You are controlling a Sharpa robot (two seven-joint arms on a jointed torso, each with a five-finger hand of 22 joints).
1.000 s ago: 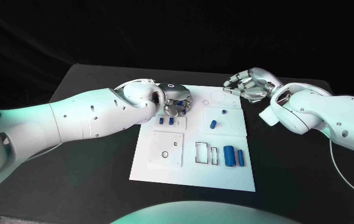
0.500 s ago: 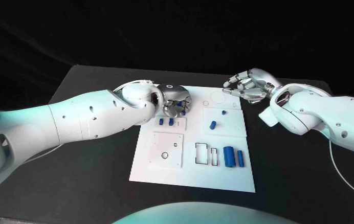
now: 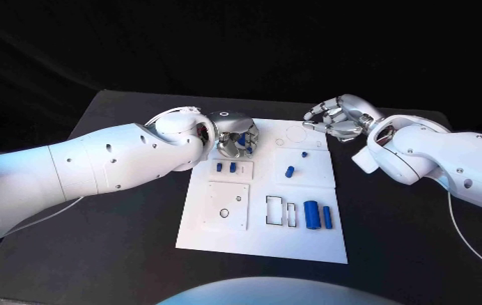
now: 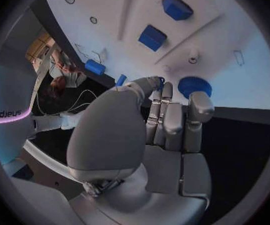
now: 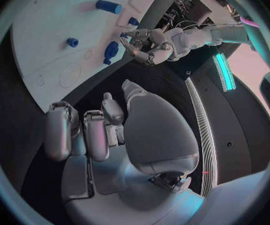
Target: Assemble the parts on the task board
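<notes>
The left robot hand [image 3: 237, 142] hangs over the far left corner of the white task board [image 3: 263, 239], which lies in the middle of the black tabletop [image 3: 120, 249]. Its fingers are curled in on a small blue part [image 3: 239, 145]. In the left wrist view the thumb and fingers [image 4: 166, 116] close on a blue piece at their tips, beside a round blue ribbed part [image 4: 194, 86] that sits at the board's edge. Whether the pinched piece and the ribbed part touch cannot be told.

The right robot hand [image 3: 336, 118] hovers above the tabletop just beyond the board's far right corner. Its fingers are curled inward and it holds nothing.

Other parts lie loose on the board: two small blue blocks [image 3: 226, 168] just in front of the left robot hand, two small pegs [image 3: 292, 168] near the middle, and two blue cylinders [image 3: 317, 213] toward the near right, beside two empty rectangular outlines [image 3: 281, 209].

Judged step: lifting the pinched part.

- Hold the part upright and steady while lifting.
- Lift straight up; avoid sideways push that could jam the part or shift the board.
- Do not release the part during the lift.
- Keep the wrist clear of the two blue blocks.
- Keep the right robot hand off the board.
</notes>
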